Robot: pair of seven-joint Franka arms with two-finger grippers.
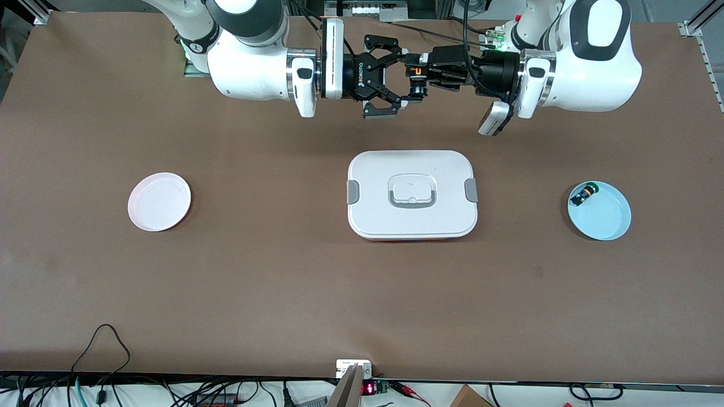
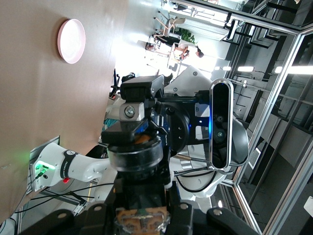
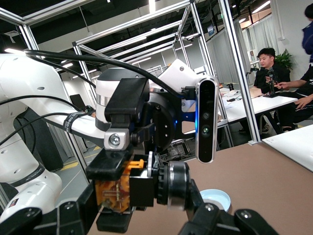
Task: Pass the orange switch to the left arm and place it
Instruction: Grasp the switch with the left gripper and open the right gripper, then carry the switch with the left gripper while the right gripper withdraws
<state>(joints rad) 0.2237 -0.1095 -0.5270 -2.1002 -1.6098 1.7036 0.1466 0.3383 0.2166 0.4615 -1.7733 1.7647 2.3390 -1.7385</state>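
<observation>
On the brown table (image 1: 283,271) we see the box (image 1: 412,195) between two plates, clear below both grippers, left gripper (image 1: 423,76) and right gripper (image 1: 403,76), each clamping the orange switch (image 1: 417,73).

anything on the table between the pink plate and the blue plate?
Front view: only the box lies between the pink plate and the blue plate, roughly midway; the tabletop is otherwise bare.

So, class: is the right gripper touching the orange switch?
Touching. The right wrist view shows the right gripper's fingers closed against the orange switch's black body while the left gripper clamps its orange block.
</observation>
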